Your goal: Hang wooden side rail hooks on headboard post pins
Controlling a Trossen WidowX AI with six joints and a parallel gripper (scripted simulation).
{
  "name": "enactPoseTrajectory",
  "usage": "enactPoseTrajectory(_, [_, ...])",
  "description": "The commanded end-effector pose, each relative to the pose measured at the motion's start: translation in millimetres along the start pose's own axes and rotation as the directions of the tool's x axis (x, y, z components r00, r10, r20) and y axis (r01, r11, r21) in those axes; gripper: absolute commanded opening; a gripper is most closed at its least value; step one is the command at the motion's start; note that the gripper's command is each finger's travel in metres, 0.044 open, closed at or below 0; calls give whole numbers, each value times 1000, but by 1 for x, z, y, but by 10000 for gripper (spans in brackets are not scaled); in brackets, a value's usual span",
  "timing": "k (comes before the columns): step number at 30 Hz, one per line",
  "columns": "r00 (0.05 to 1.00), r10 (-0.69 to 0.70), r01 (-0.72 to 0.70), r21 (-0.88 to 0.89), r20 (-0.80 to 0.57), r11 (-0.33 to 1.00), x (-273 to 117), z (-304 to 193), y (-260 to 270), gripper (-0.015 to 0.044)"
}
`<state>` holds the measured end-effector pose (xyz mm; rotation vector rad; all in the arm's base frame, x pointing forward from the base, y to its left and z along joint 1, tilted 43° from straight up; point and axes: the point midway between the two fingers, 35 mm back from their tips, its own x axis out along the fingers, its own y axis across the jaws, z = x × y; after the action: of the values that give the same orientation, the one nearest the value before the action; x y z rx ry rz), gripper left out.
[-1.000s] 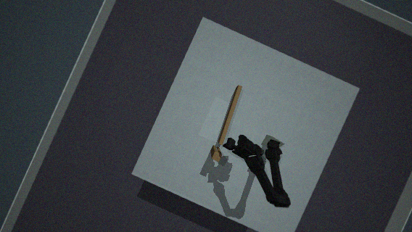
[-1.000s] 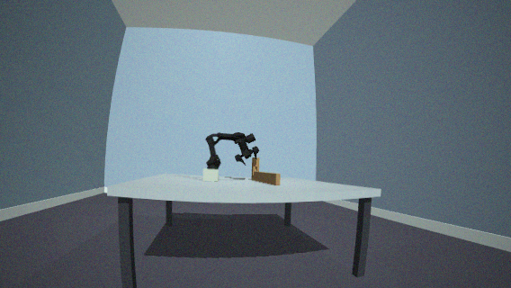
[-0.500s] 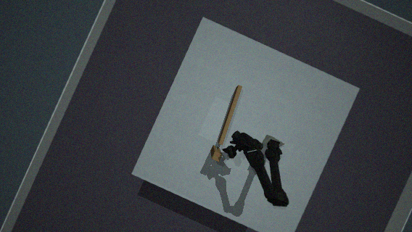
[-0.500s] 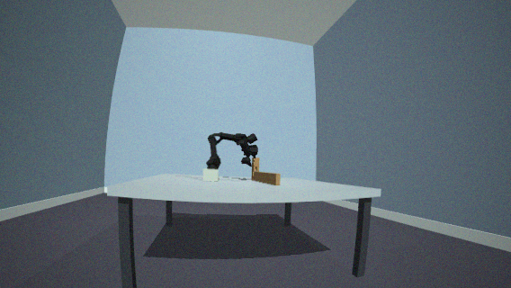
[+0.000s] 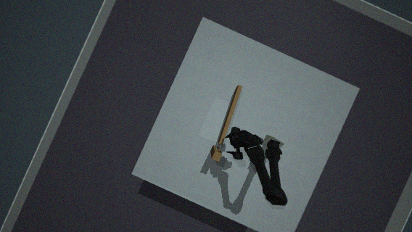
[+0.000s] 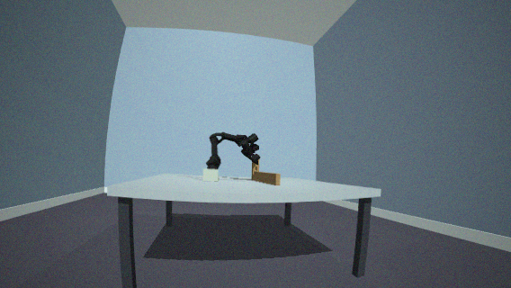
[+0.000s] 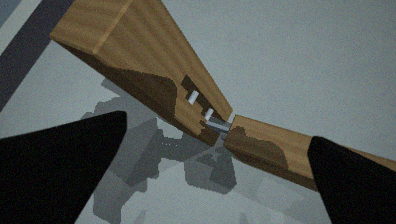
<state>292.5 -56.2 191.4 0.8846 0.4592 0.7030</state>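
The wooden side rail (image 5: pixel 232 109) (image 6: pixel 268 178) (image 7: pixel 257 141) lies low along the table, its near end close to the headboard post. The upright post (image 5: pixel 216 154) (image 6: pixel 254 170) (image 7: pixel 145 55) has a slot facing the rail. Two bright pins show in the wrist view, an upper pin (image 7: pixel 193 97) and a lower pin (image 7: pixel 209 114). Steel hooks (image 7: pixel 219 124) on the rail's end reach the slot's lower part, by the lower pin; the upper pin is bare. Whether any hook touches a pin is unclear. My gripper (image 5: pixel 227 144) (image 6: pixel 257 160) is open and empty, above and beside the post-rail joint.
The arm's pale base block (image 6: pixel 210 175) stands on the white table (image 5: pixel 290 90) (image 6: pixel 157 193), to one side of the rail and post. The post rises beside the open fingers. Arm shadows fall across the post, the rail end and the table around them.
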Motion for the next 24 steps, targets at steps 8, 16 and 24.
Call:
enactPoseTrajectory(8, [997,74,-50,-535,24,844,-5,0,-4,440])
enactPoseTrajectory(16, [997,79,-52,-558,25,829,-5,0,-4,440])
enactPoseTrajectory(24, [997,79,-52,-558,25,829,-5,0,-4,440])
